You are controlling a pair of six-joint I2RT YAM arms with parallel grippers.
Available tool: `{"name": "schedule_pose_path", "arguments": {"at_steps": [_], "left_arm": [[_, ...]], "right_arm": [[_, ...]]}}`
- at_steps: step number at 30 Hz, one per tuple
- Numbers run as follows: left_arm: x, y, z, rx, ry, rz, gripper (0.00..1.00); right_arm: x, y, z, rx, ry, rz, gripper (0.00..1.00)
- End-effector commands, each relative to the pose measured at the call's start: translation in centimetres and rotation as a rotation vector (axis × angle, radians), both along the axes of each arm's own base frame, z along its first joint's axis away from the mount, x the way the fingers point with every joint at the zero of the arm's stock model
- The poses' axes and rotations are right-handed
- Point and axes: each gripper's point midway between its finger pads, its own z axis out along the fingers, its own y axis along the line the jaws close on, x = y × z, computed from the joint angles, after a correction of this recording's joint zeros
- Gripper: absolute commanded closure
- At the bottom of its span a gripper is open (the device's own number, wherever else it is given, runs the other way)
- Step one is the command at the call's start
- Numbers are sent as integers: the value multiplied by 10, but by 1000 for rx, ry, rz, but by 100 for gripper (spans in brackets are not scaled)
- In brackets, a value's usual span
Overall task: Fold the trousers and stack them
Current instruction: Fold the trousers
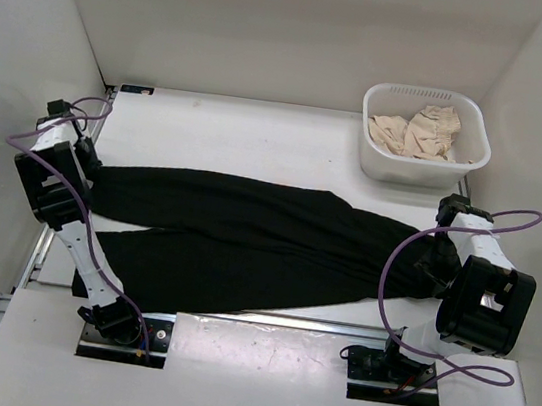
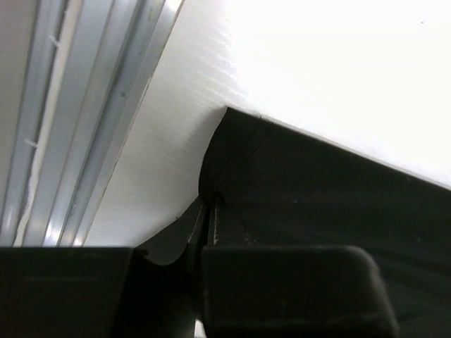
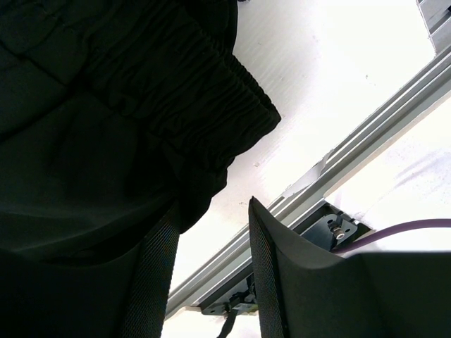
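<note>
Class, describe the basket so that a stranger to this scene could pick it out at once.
Look to the far right corner of the white table. There stands a white plastic basket holding crumpled beige cloth. It is the only container, and stands clear of the black trousers spread flat mid-table.

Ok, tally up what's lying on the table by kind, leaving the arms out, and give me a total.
black trousers: 1
white basket: 1
beige cloth heap in the basket: 1 (the separate pieces cannot be counted)
Total: 3
</note>
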Motion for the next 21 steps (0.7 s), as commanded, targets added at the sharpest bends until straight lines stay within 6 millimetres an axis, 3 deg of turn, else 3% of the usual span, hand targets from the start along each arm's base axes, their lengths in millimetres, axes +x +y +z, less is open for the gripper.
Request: {"name": "schedule_pose_path", "arguments": {"at_steps": [1,2,6,12,13,15,18,21], "left_arm": [[5,7,49,91,-86,4,85],[3,6,56,98,-98,5,85],[-10,4,64,121,-91,15,86],[-21,-6,84,115,-122,7,86],[-23,-7,85,115,-122,7,86],[-24,-10,90,109,-131,3,86],[-23,-11,108,109,-152,-1,86],[-23,-11,121,119,-169,-1,86]], "right_arm": [[-2,-4,3,-22,-5,-9,52],[2,-5,5,-24,-15,-9,46],[2,-5,7,-26,-23,0,38],[3,2,4,-4,-70,-47,41],[10,1,3,-10,-102,-59,44],[14,1,-5,-11,-109,-94,62],[18,-3,-11,-32,-91,-122,100],[19,-5,-3,-41,-87,-122,100]]}}
